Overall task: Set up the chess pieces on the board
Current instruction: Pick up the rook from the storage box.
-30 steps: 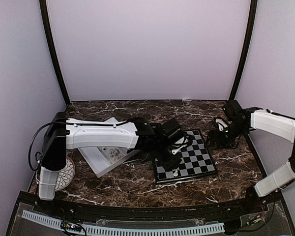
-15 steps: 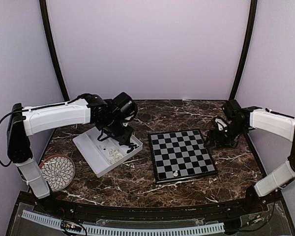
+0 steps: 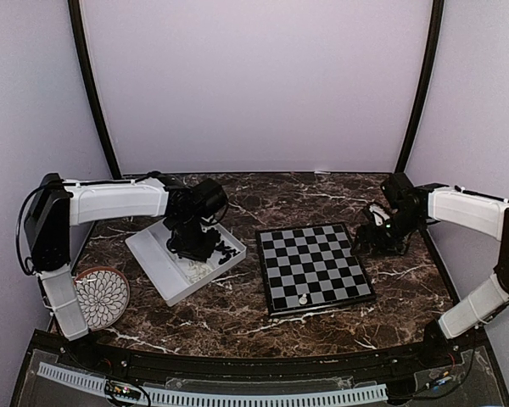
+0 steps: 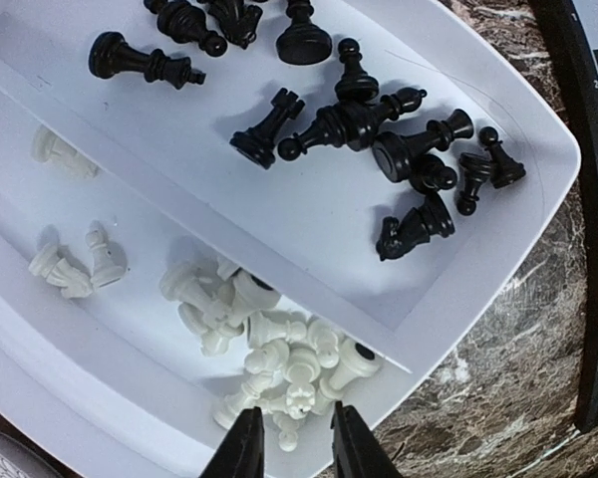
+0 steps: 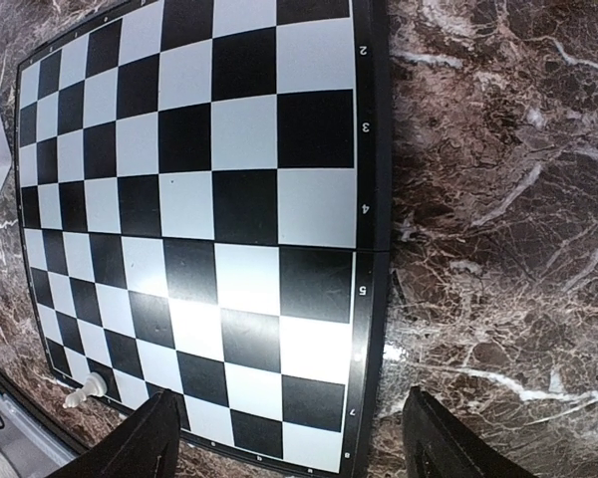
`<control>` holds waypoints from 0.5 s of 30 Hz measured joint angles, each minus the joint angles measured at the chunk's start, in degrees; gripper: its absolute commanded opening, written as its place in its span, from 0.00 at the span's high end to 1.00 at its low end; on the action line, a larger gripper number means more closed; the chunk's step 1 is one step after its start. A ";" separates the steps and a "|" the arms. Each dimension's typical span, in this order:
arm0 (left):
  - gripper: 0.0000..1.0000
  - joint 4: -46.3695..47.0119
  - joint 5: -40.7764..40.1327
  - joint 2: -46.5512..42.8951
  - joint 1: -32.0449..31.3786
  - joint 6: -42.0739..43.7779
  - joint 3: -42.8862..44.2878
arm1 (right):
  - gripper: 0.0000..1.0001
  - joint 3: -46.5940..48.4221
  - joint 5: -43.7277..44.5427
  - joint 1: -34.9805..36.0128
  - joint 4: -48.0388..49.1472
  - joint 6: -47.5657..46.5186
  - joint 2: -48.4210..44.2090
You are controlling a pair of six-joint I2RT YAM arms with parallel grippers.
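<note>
Left end effector (image 4: 291, 450), earlier over the board (image 3: 314, 264), is now low in the divided tray (image 4: 309, 214), fingers narrowed above its white pieces (image 4: 279, 363); whether it grips one cannot be told. Black pieces (image 4: 379, 124) fill the other compartment. Right end effector (image 5: 294, 438), unmoved, gapes near the board's edge. A lone white piece (image 5: 85, 390) stands on the board.

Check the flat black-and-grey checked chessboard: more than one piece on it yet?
No, the top view shows just one small white plastic chess piece standing on the flat black-and-grey checked chessboard, in its near row.
</note>
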 measured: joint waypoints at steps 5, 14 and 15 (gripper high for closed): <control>0.78 1.07 1.92 2.08 0.35 -0.72 -0.07 | 0.22 0.26 0.00 0.00 -0.02 -0.02 0.00; 0.77 1.46 3.13 3.91 0.37 -0.98 -0.07 | 0.22 0.33 0.04 0.00 0.00 -0.02 0.00; 0.76 1.46 3.13 4.00 0.35 -0.98 -0.07 | 0.22 0.33 0.04 0.00 0.02 -0.02 0.00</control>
